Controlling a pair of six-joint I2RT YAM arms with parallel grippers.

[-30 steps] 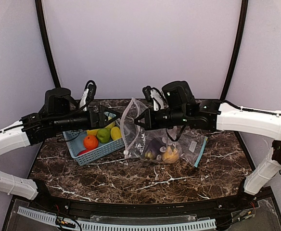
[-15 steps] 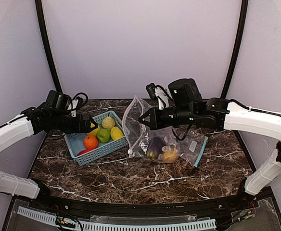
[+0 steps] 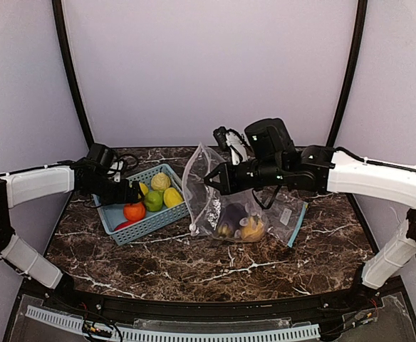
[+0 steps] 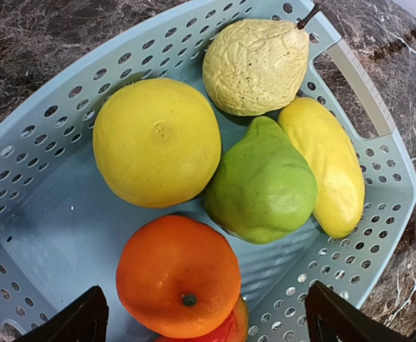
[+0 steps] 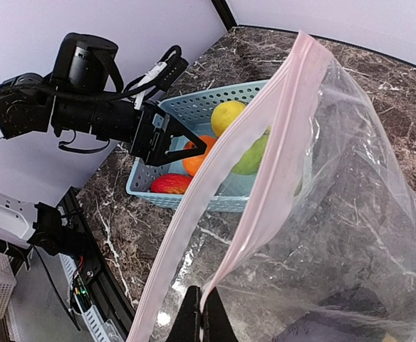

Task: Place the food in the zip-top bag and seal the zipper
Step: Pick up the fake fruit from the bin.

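The food (image 3: 153, 201) is split between two places. In the basket (image 4: 23, 214) we count six pieces: one round yellow lemon (image 4: 157, 141), one long yellow piece (image 4: 324, 174), one pale wrinkled pear (image 4: 254, 65), one green apple (image 4: 263, 189), one orange (image 4: 178, 276) and one red piece (image 4: 231, 329) tucked under the orange. In the zip-top bag (image 3: 197, 192) we count two for certain, one purple eggplant (image 3: 229, 217) and one peach (image 3: 251, 229). Something pale lies above them that we cannot name.

What has changed is the left arm. A second ago the left gripper (image 3: 135, 191) was up at the bag's mouth, and half a second ago it had pulled back to the left. Now it hangs low over the basket, its fingers spread wide and holding nothing, with the orange and green apple just below them. We read that as one delivery done and the next pick beginning. With six pieces to go, we judge the task about a quarter through, and the zipper is not yet sealed.

The right gripper (image 3: 209, 178) has hardly moved. Its fingers are pinched on the bag's pink zipper edge (image 5: 265, 146), holding the mouth up and open toward the basket. We count one bag, one basket and two arms. Bag and basket stand just beside each other on the marble table (image 3: 194, 267).
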